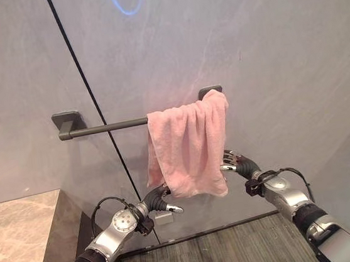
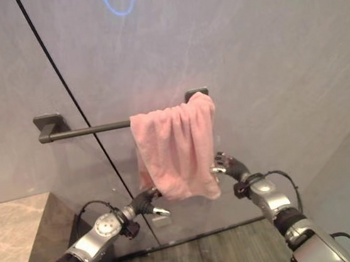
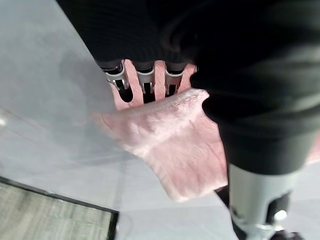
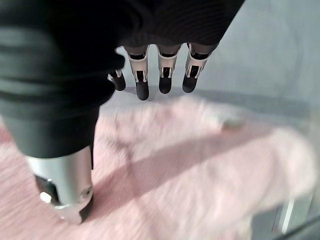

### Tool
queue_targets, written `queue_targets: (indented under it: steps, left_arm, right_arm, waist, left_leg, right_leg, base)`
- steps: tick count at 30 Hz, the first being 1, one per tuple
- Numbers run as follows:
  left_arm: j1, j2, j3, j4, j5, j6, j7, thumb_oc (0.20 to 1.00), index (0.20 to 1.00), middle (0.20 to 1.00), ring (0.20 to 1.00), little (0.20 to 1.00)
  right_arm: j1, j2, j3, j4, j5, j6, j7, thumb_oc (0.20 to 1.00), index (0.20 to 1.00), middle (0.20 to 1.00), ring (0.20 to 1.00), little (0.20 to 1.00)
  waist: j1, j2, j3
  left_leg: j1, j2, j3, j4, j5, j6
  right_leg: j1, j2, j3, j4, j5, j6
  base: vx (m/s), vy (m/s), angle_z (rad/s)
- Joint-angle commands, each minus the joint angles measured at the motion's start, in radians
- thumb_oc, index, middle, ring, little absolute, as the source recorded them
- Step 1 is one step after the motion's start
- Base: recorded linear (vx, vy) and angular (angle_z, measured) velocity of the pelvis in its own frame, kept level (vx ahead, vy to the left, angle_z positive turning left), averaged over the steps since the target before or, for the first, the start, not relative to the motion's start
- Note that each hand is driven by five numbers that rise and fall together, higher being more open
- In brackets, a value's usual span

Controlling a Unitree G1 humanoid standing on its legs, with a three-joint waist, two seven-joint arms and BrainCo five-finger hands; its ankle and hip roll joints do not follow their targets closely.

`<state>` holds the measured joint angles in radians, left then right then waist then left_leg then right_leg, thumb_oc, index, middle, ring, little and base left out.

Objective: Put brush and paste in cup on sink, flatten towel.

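Flattening step: towel [image 1: 189, 148] bunched on rail [image 1: 105, 127]. Left hand [image 1: 160, 199], right hand [image 1: 235, 162] relaxed, gripping nothing. Next: spread along rail.

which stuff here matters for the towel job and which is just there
Part of the job:
- pink towel, bunched at one end of the rail
- towel rail it hangs on
- left hand and right hand, at the towel's lower corners

Just there:
- stone counter
- grey wall
- floor mat
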<state>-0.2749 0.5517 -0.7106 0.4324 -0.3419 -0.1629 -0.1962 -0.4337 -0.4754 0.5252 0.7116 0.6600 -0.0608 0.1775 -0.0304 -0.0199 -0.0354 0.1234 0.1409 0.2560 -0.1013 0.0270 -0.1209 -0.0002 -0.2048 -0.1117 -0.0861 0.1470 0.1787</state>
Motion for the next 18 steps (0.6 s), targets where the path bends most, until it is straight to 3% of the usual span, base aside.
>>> queue_targets:
  steps: [1, 7, 15, 16, 18]
  left_arm:
    - [-0.085, 0.044, 0.040, 0.039, 0.044, -0.033, 0.046, 1.000, 1.000, 1.000, 1.000, 1.000]
    - [-0.050, 0.089, 0.107, 0.010, 0.066, -0.036, 0.072, 1.000, 1.000, 1.000, 1.000, 1.000]
    - [-0.038, 0.080, 0.143, 0.003, 0.067, -0.038, 0.097, 1.000, 1.000, 1.000, 1.000, 1.000]
    - [-0.049, 0.066, 0.134, 0.002, 0.067, -0.039, 0.103, 1.000, 1.000, 1.000, 1.000, 1.000]
    - [-0.049, 0.065, 0.134, 0.002, 0.067, -0.039, 0.103, 1.000, 1.000, 1.000, 1.000, 1.000]
  right_arm:
    - [-0.154, 0.007, 0.003, -0.014, 0.066, -0.027, 0.013, 1.000, 1.000, 1.000, 1.000, 1.000]
    - [-0.140, 0.001, -0.006, -0.074, 0.037, -0.043, -0.006, 1.000, 1.000, 1.000, 1.000, 1.000]
    - [-0.114, 0.014, -0.031, -0.092, 0.030, -0.051, -0.019, 1.000, 1.000, 1.000, 1.000, 1.000]
    - [-0.110, 0.021, -0.041, -0.093, 0.037, -0.052, -0.029, 0.903, 0.903, 0.903, 0.903, 0.903]
    - [-0.109, 0.020, -0.041, -0.094, 0.036, -0.052, -0.029, 0.903, 0.903, 0.903, 0.903, 0.903]
  waist:
    - [0.036, -0.031, 0.014]
    - [0.042, -0.031, 0.017]
    - [0.045, -0.040, 0.023]
    - [0.044, -0.043, 0.026]
    - [0.044, -0.043, 0.027]
  left_leg:
    - [0.003, 0.021, -0.009, 0.014, 0.002, 0.004]
    - [0.005, 0.021, -0.013, 0.014, 0.001, 0.005]
    - [0.006, 0.019, -0.020, 0.014, 0.000, 0.007]
    - [0.004, 0.020, -0.023, 0.014, 0.000, 0.008]
    - [0.004, 0.020, -0.023, 0.014, 0.000, 0.008]
  right_leg:
    - [0.017, -0.050, 0.035, 0.002, 0.026, 0.047]
    - [0.028, -0.053, 0.026, 0.000, 0.023, 0.048]
    - [0.037, -0.056, 0.015, 0.000, 0.020, 0.045]
    - [0.037, -0.056, 0.012, 0.002, 0.019, 0.046]
    - [0.037, -0.056, 0.012, 0.002, 0.019, 0.046]
  base:
    - [0.00, 0.000, 0.00]
    - [0.00, 0.000, 0.00]
    - [0.00, 0.000, 0.00]
    - [0.00, 0.000, 0.00]
    - [0.00, 0.000, 0.00]
